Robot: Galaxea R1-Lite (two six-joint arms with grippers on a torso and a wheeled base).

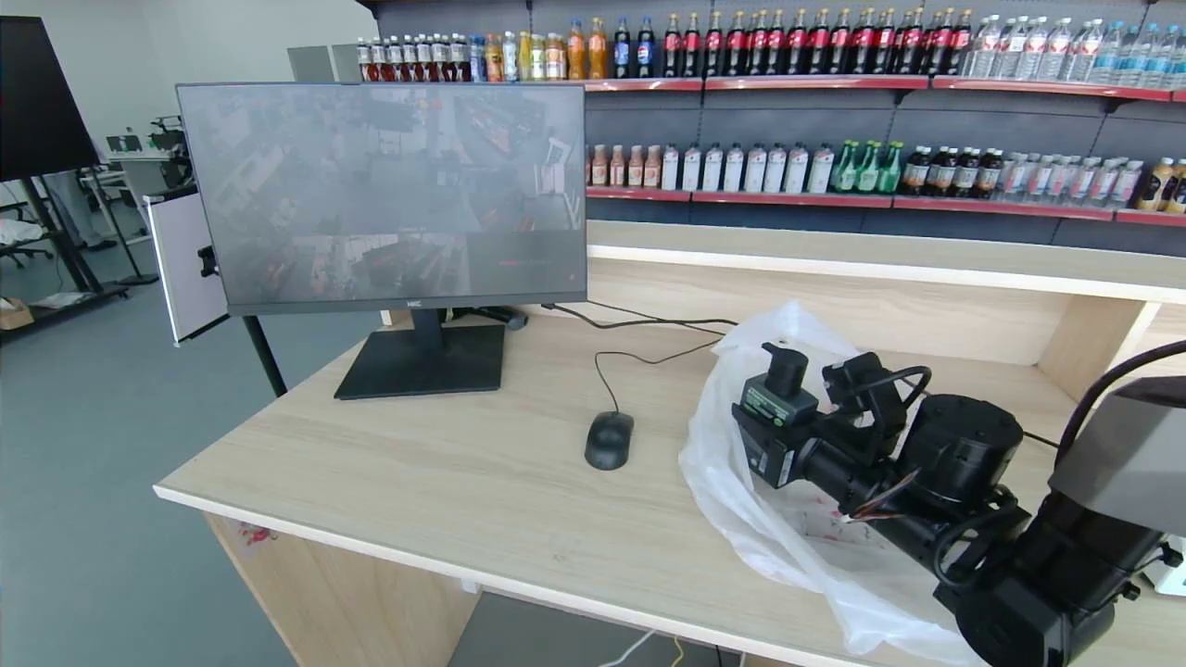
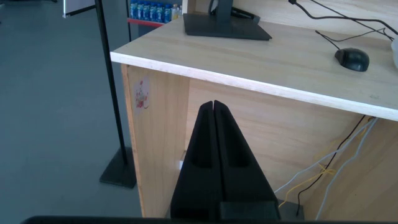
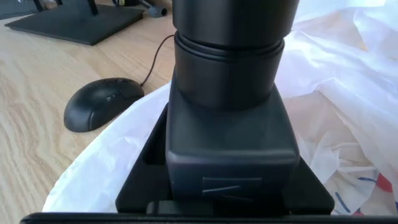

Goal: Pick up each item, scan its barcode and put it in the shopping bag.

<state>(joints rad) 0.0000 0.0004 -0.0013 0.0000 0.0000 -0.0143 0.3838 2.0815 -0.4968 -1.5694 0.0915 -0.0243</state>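
White shopping bag (image 1: 741, 482) lies on the surface (image 1: 463, 482), with the right hand (image 1: 786, 380) over its mouth; its grip cannot be told. The left hand (image 2: 214, 107), closed and empty, hangs below the surface edge. No loose item is visible, so the task is probably near completion.

right arm (image 1: 927, 482) — matte black, stacked cylindrical joint housings; pale grey shell on the upper link; black cable looped over the wrist, a small fan of coloured wires beneath it. left gripper (image 2: 214, 107) — two smooth black tapering fingers, meeting along a thin seam.
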